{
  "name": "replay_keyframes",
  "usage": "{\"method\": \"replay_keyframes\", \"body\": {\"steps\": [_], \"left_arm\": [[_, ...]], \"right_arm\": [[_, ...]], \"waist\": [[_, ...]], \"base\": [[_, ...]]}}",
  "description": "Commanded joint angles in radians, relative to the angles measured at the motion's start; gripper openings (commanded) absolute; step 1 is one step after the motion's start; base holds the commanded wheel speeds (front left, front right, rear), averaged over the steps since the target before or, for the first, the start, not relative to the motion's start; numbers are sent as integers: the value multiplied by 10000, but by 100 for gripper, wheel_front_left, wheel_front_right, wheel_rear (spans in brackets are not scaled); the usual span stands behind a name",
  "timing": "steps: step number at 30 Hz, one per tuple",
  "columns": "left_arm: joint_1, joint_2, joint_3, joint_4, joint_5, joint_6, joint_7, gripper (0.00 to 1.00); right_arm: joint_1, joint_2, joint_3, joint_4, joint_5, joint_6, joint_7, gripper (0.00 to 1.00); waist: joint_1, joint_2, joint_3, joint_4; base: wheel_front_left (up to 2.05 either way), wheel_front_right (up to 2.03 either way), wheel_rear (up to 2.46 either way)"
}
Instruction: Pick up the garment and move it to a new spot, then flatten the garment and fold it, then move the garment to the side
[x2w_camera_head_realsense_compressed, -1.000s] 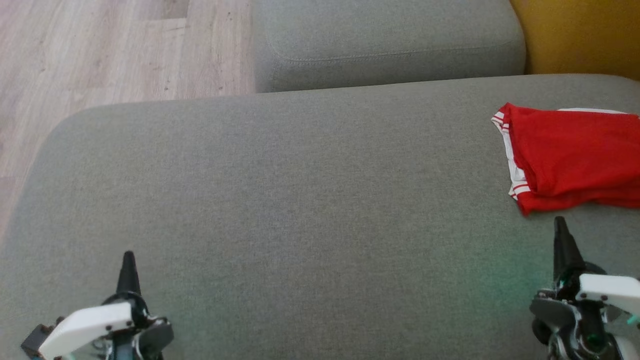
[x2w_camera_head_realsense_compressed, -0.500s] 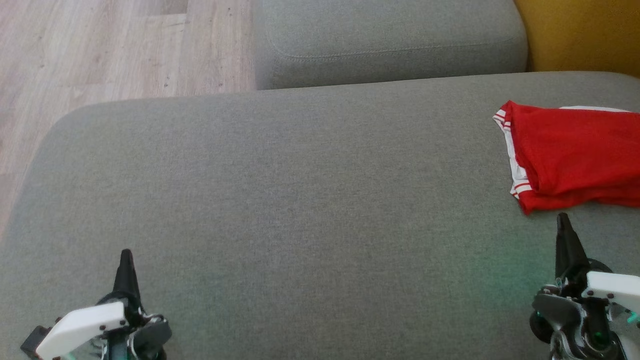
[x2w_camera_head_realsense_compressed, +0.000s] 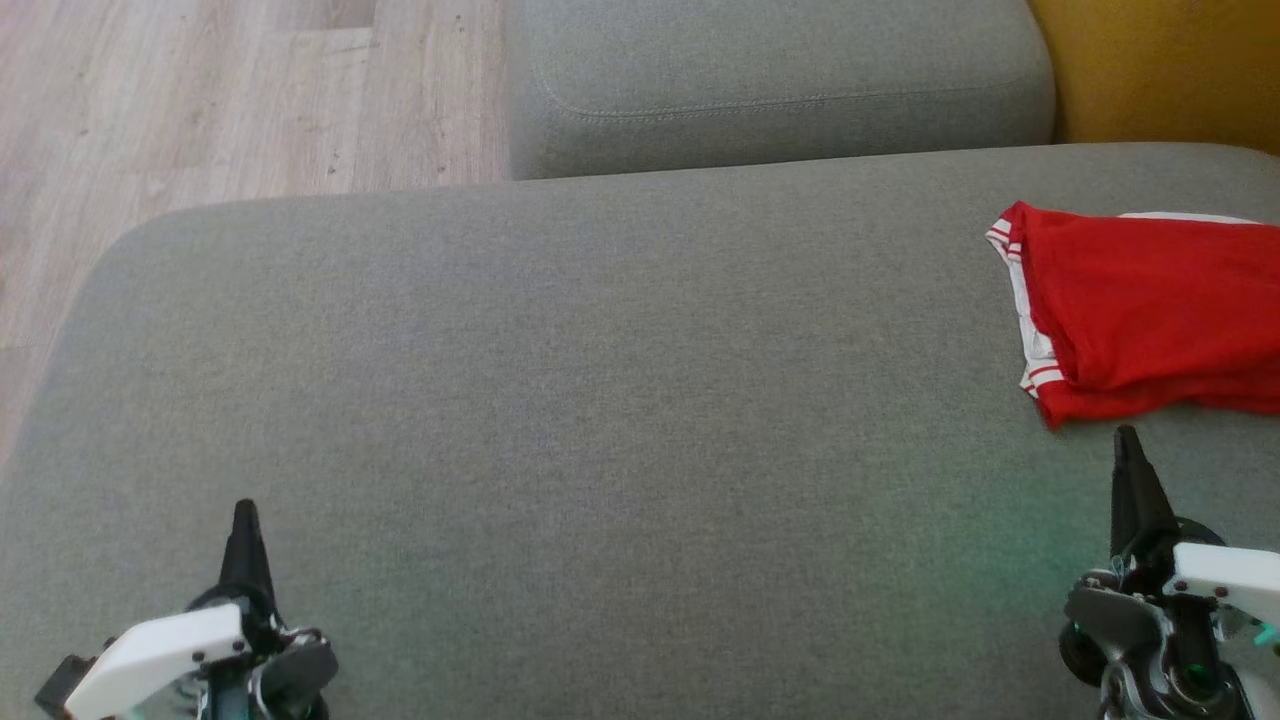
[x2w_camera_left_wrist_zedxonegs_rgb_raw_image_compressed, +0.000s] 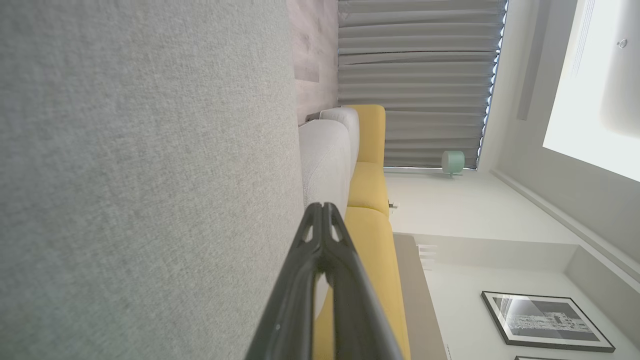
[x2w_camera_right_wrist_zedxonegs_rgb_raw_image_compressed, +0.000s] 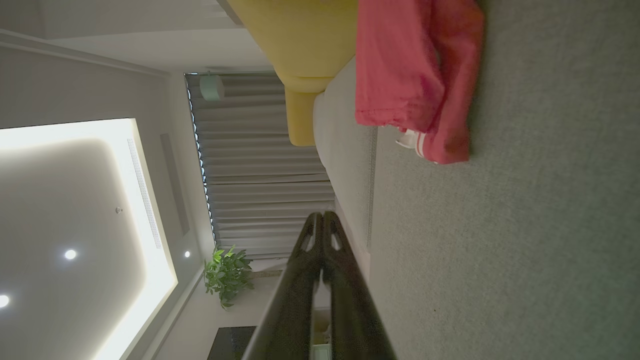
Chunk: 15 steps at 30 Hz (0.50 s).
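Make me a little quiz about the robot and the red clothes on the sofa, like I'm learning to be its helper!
1. Fill in: the left gripper and the right gripper are both ___ (open or shut).
2. Which gripper is nearer the red garment? A: left. B: right.
3. True or false: the red garment hangs from a gripper, lifted off the grey cushion.
Key: 1 shut; 2 B; 3 false, it lies on the cushion with no gripper on it.

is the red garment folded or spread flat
Folded: the garment lies doubled on the sofa, one red layer over another. Its right part runs out of frame.
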Motion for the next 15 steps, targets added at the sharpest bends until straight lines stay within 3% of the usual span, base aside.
{"method": "replay_keyframes", "body": {"steps": [1,15], "left_arm": [[-614,96,337,-292,62,-67,53,0],[-617,67,379,-290,97,-67,86,0]], "right_arm": [[-551,-58,201,-376,65,71,60,0],[-551,-58,202,-376,66,71,59,0]], "waist": [[-1,0,0,0],[-1,0,0,0]], "base": [[0,0,0],[0,0,0]]}}
